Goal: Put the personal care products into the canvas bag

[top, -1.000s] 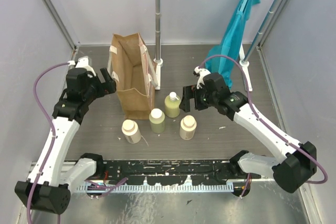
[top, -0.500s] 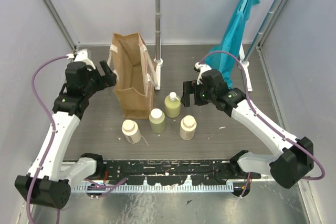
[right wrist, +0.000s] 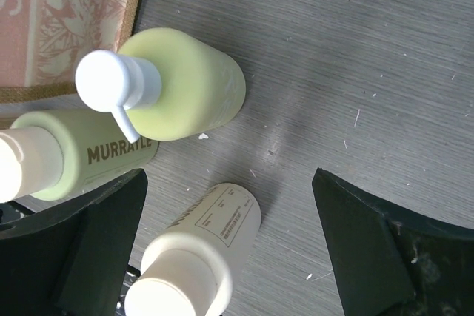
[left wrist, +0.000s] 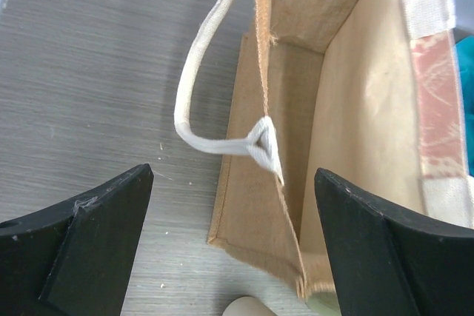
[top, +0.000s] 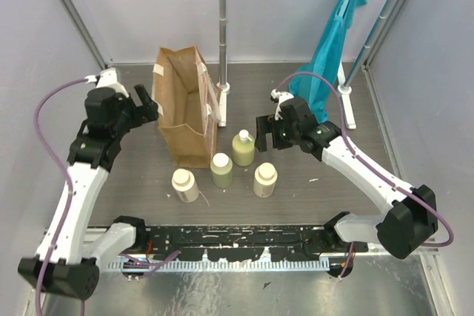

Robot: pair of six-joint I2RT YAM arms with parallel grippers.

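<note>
The tan canvas bag (top: pixel 185 112) stands open at the back left, with white strap handles (left wrist: pixel 198 86). Four bottles stand just right of and in front of it: a yellow-green pump bottle (top: pixel 243 147), a yellow-green one (top: pixel 221 170), a cream one (top: pixel 265 180) and a cream one (top: pixel 184 185). My left gripper (top: pixel 147 103) is open and empty, above the bag's left wall (left wrist: pixel 285 205). My right gripper (top: pixel 264 132) is open and empty, just right of the pump bottle (right wrist: pixel 185 83). In the right wrist view, a cream bottle (right wrist: pixel 200 257) lies between the fingers and a yellow-green one (right wrist: pixel 81 157) is at the left.
A teal cloth bag (top: pixel 335 42) hangs from a rack at the back right. A metal pole (top: pixel 222 27) with a white foot stands right behind the canvas bag. Grey walls close in both sides.
My left gripper has moved back and slightly left along the bag's left side. My right gripper has shifted a little farther back, beside the pump bottle. The bottles have not moved.
</note>
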